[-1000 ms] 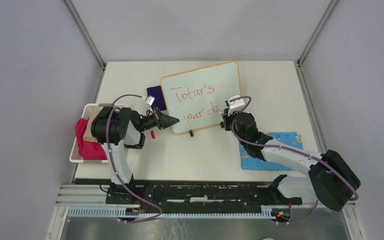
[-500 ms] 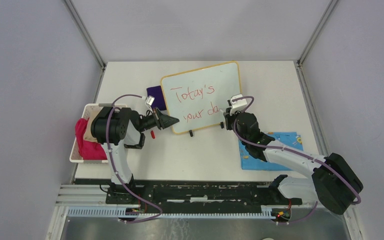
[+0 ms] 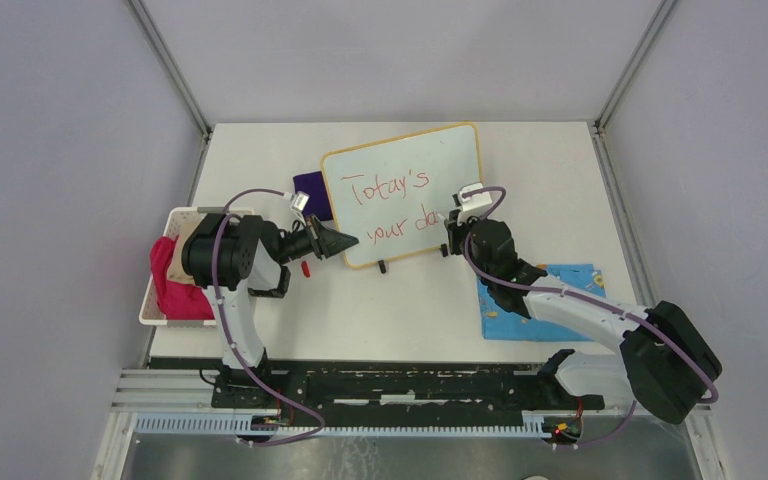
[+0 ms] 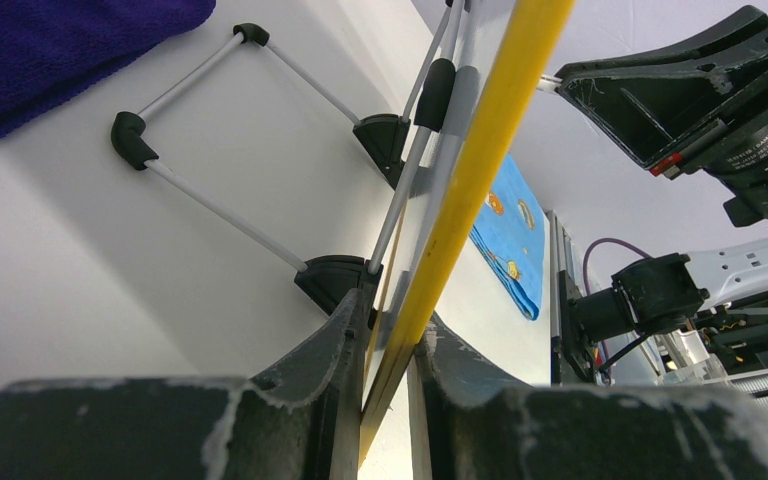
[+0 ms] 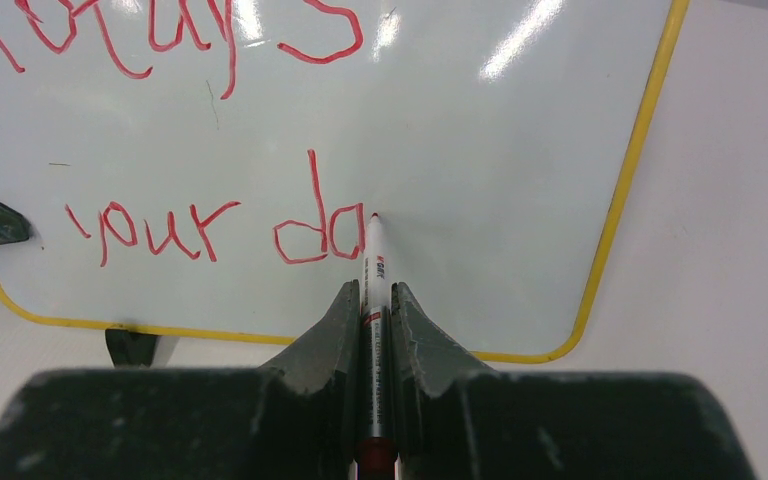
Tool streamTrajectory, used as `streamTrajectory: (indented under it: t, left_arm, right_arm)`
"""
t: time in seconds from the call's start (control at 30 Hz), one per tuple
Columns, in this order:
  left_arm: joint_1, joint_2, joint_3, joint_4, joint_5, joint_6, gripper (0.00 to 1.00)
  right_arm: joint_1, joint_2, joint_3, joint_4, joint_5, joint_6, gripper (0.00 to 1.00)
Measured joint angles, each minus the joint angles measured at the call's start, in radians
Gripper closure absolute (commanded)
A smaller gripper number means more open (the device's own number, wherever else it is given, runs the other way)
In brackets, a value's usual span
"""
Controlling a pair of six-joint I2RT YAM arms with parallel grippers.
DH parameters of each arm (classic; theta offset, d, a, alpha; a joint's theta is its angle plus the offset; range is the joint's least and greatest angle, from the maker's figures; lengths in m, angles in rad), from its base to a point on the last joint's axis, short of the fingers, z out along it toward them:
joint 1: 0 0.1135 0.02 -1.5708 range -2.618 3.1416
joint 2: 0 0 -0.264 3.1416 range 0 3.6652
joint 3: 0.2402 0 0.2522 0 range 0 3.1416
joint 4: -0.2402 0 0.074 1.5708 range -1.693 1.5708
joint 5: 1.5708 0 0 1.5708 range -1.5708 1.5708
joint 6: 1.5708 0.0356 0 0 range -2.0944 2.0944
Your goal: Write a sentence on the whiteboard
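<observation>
The whiteboard [image 3: 430, 165] stands tilted on its feet at the table's middle, white with a yellow frame [image 4: 480, 170]. My left gripper [image 3: 345, 243] is shut on its lower left edge, the frame pinched between the fingers [image 4: 390, 340]. The sentence [image 3: 390, 205] in red reads "Totay's" above "your da" [image 5: 210, 230]. My right gripper [image 5: 370, 300] is shut on a white marker [image 5: 372, 265]. Its red tip touches the board just right of the "a".
A white basket [image 3: 146, 300] holding a pink cloth sits at the left edge. A purple cloth [image 3: 308, 186] lies behind the board. A blue patterned cloth [image 3: 580, 275] lies under my right arm. A small red cap [image 3: 305, 268] lies near the left gripper. The wire stand [image 4: 210, 205] props the board.
My right wrist has shifted slightly up the board with the marker. The left gripper and the board have not moved.
</observation>
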Motion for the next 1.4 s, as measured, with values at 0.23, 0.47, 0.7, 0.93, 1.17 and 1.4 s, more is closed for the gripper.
streamTrajectory:
  t: [0.23, 0.47, 0.7, 0.93, 1.17, 1.4]
  left_arm:
    - [0.000, 0.000, 0.000, 0.000, 0.000, 0.000, 0.98]
    - [0.000, 0.000, 0.000, 0.000, 0.000, 0.000, 0.98]
    - [-0.002, 0.000, 0.000, 0.000, 0.000, 0.000, 0.98]
    - [-0.002, 0.000, 0.000, 0.000, 0.000, 0.000, 0.98]
    - [-0.002, 0.000, 0.000, 0.000, 0.000, 0.000, 0.98]
    - [-0.001, 0.000, 0.000, 0.000, 0.000, 0.000, 0.98]
  right_arm:
    - [-0.007, 0.018, 0.003, 0.002, -0.001, 0.000, 1.00]
    - [-0.009, 0.019, 0.003, 0.005, -0.001, 0.001, 1.00]
    - [-0.013, 0.013, -0.029, 0.023, 0.000, 0.004, 1.00]
    - [-0.016, 0.000, -0.053, 0.023, 0.000, 0.008, 1.00]
    - [-0.022, -0.023, -0.054, 0.015, 0.000, 0.008, 1.00]
    - [-0.030, -0.034, -0.035, -0.001, 0.003, 0.008, 1.00]
